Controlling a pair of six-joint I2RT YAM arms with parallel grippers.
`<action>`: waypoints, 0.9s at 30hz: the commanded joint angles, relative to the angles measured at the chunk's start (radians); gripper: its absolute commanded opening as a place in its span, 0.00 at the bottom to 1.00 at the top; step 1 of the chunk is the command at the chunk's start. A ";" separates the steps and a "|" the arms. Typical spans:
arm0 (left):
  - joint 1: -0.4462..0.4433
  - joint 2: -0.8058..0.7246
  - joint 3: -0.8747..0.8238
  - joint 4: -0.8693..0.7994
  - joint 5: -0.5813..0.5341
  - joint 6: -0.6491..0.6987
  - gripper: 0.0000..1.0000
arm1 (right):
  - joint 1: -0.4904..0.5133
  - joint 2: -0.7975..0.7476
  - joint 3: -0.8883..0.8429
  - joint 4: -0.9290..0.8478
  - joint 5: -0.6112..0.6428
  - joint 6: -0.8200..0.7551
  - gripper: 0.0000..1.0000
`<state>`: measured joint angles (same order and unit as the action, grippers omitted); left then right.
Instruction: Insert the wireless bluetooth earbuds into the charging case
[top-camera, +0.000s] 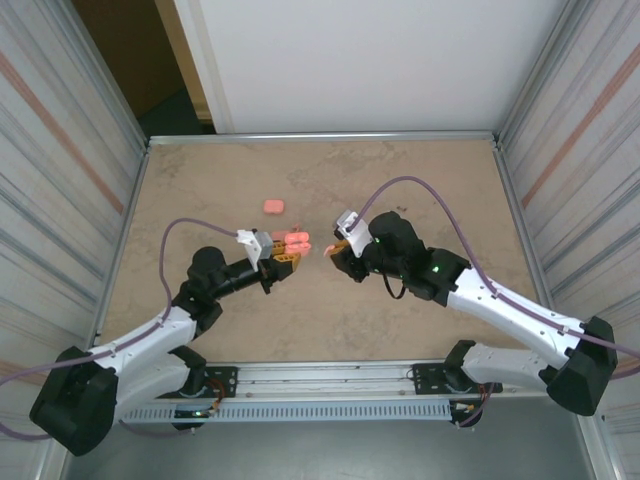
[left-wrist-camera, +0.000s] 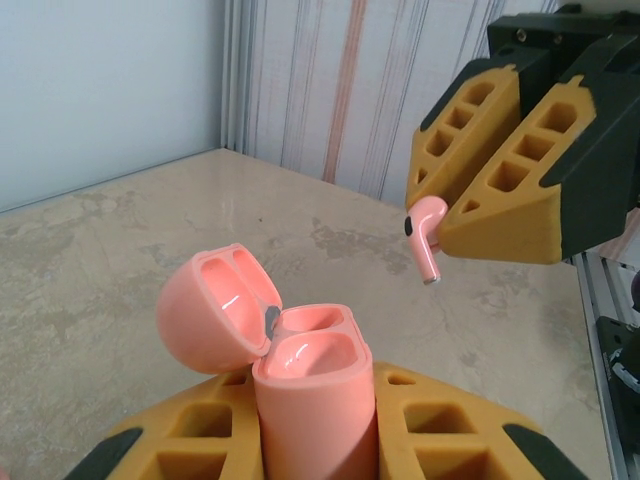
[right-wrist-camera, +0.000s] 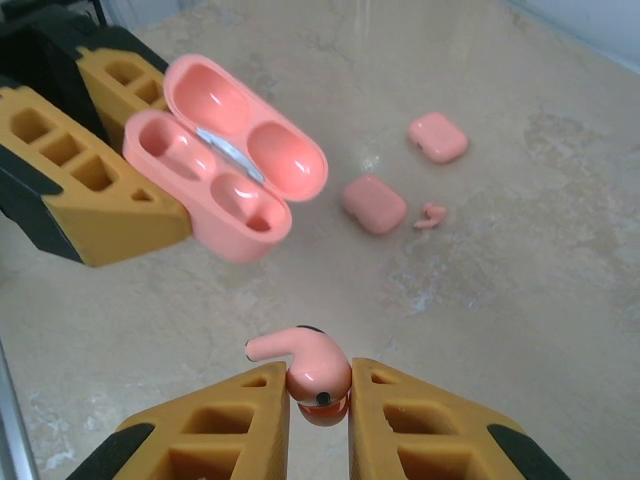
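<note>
A beige, marble-veined table (top-camera: 400, 330) is edged by a thin metal rim and flanked by ribbed, pale-striped wall panels (top-camera: 60, 150), with a smooth white board (top-camera: 370, 60) set behind it. A glossy salmon-pink charging case (left-wrist-camera: 312, 390), rounded and hinged open so that its two moulded wells are exposed, is clamped by its body between the honeycombed orange fingers of the left gripper (left-wrist-camera: 318, 455), which are closed tight against it. Just beside the case but apart from it, a small bent-stem earbud (right-wrist-camera: 318, 368) of the same shiny plastic is pinched by its bulb in the closed right gripper (right-wrist-camera: 320, 405). Beyond the case, two closed cases (right-wrist-camera: 374, 204) and a loose earbud (right-wrist-camera: 430, 216) lie on the table.
</note>
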<state>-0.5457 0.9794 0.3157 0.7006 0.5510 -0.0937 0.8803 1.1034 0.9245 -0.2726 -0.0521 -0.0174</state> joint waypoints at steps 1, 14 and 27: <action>-0.014 0.008 0.011 0.054 0.028 -0.007 0.00 | 0.022 0.021 0.066 0.058 0.027 -0.054 0.19; -0.024 0.028 0.014 0.075 0.029 -0.013 0.00 | 0.069 0.121 0.151 0.099 0.005 -0.097 0.19; -0.027 0.035 0.017 0.085 0.030 -0.014 0.00 | 0.086 0.182 0.182 0.110 0.005 -0.099 0.20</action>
<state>-0.5663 1.0100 0.3157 0.7380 0.5602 -0.1017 0.9562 1.2762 1.0691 -0.1852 -0.0490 -0.0917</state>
